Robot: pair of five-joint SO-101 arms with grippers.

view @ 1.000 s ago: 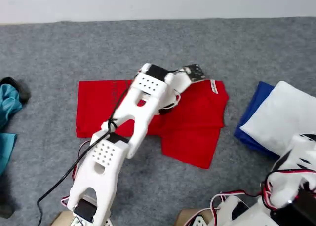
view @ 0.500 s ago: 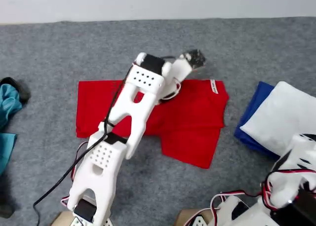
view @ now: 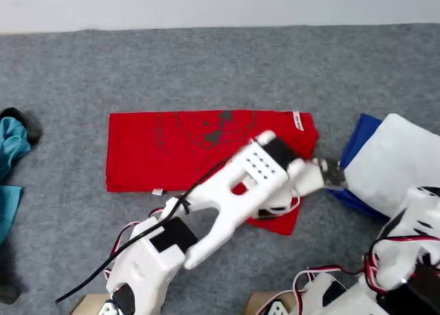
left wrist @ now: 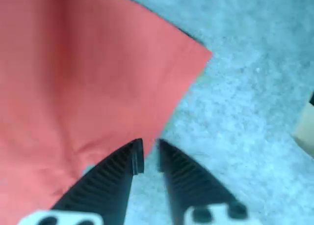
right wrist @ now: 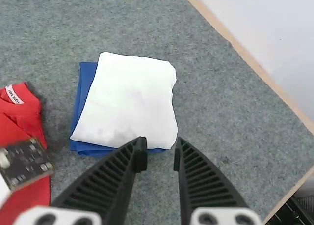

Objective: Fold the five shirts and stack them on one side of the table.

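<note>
Your left pincer (left wrist: 147, 158), tips narrowly apart and empty, sits at the edge of the red shirt (left wrist: 73, 72), which spreads ahead of it. Just ahead of your right pincer (right wrist: 158, 154), also narrowly parted, the white shirt (right wrist: 130, 104) lies on the blue shirt (right wrist: 87, 82).

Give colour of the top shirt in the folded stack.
A white shirt, on a blue shirt; clearest in the right wrist view.

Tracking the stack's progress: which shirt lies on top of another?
The white shirt, folded, resting on the folded blue shirt at the table's right; the red shirt lies alone, flat.
</note>
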